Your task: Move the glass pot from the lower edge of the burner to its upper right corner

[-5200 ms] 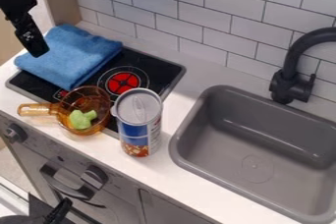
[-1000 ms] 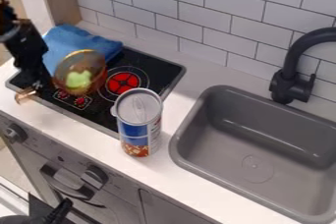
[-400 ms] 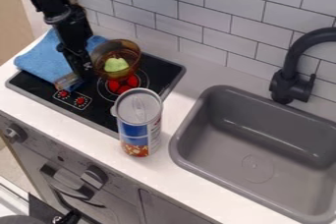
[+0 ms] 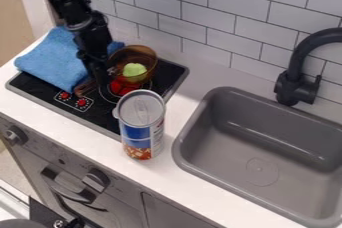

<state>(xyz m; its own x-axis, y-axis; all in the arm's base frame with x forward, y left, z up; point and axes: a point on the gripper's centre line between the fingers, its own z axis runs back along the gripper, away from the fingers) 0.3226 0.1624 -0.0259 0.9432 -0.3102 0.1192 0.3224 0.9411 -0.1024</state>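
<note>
Camera view: the claw (image 4: 100, 79) grips the glass pot (image 4: 142, 54) by its handle (image 4: 84, 89).

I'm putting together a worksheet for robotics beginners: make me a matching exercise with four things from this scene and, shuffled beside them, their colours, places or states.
1. Towel
2. Glass pot
3. Tap
4. Sink

A. grey and set into the counter
B. black and curved
C. has a light green lump inside
D. blue and folded

Pairs: 1-D, 2-C, 3-B, 4-A
</note>
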